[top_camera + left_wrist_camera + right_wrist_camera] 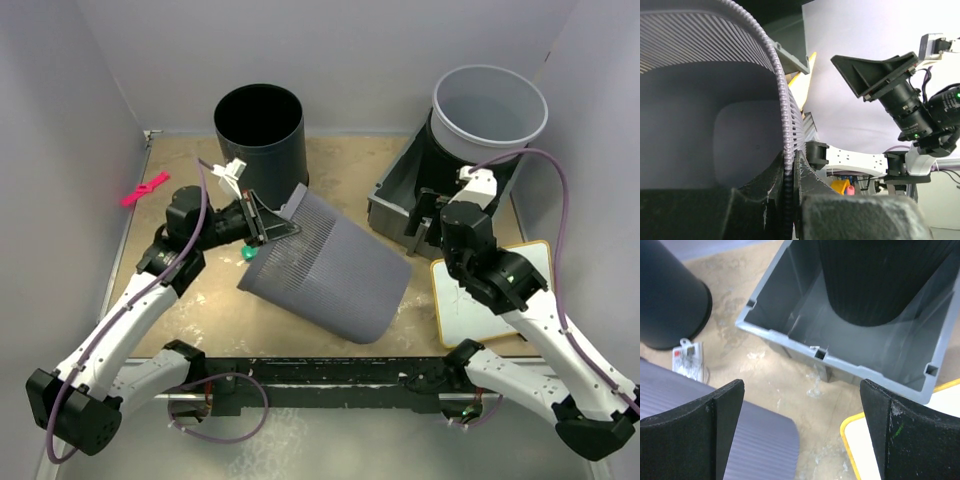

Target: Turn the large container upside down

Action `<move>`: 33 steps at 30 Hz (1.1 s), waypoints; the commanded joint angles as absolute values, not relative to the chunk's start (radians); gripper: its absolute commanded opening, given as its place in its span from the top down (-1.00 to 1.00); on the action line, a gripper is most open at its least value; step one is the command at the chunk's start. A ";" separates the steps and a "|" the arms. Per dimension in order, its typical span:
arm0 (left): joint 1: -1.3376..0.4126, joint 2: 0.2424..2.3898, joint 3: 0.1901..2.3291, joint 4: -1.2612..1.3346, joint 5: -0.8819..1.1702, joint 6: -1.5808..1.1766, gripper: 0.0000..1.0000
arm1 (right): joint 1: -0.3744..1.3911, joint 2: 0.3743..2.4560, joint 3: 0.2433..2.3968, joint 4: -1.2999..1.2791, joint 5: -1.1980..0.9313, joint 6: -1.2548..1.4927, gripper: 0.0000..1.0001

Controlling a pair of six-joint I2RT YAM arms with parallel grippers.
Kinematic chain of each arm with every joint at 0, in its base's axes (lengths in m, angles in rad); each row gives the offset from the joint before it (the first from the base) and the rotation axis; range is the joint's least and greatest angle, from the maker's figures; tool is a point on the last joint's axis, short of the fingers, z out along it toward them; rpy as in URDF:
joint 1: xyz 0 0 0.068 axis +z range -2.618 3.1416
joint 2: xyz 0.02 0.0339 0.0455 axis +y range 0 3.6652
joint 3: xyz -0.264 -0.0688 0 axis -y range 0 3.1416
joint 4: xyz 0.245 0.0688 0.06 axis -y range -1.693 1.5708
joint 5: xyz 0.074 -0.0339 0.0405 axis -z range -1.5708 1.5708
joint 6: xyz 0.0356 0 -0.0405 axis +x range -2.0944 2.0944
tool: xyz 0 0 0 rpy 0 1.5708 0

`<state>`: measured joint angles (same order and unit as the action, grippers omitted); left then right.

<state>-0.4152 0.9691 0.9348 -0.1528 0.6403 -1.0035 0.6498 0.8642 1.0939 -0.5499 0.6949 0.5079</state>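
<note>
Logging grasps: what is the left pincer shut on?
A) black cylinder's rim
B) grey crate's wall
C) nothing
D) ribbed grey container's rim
D: the left wrist view shows the left pincer closed on the rim of the ribbed grey container.

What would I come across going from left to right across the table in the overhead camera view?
Small pink plastic piece → tall black cylindrical bin → large grey ribbed container, tilted → dark grey rectangular crate → white board with a yellow rim.
</note>
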 commanded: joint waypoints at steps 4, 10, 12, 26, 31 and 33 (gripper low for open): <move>-0.432 0.915 0.809 0.137 0.573 -1.132 1.00 | 0.652 0.910 1.128 -0.687 0.544 0.585 -1.00; -0.435 0.858 0.726 -0.059 0.492 -1.048 1.00 | 0.652 0.902 1.104 -0.746 0.513 0.605 -0.99; -0.434 0.828 0.683 -0.091 0.457 -1.044 1.00 | 0.652 0.895 1.102 -0.762 0.496 0.604 -1.00; -0.436 0.887 0.622 -0.257 0.312 -0.843 -0.09 | 0.652 0.809 0.994 -0.760 0.209 0.778 -0.97; -0.436 0.951 0.810 -0.506 0.207 -0.664 -0.50 | 0.652 0.738 0.931 -0.738 0.162 0.875 -0.83; -0.437 0.960 0.864 -0.562 0.170 -0.628 -0.54 | 0.652 0.718 0.913 -0.724 0.123 0.916 -0.77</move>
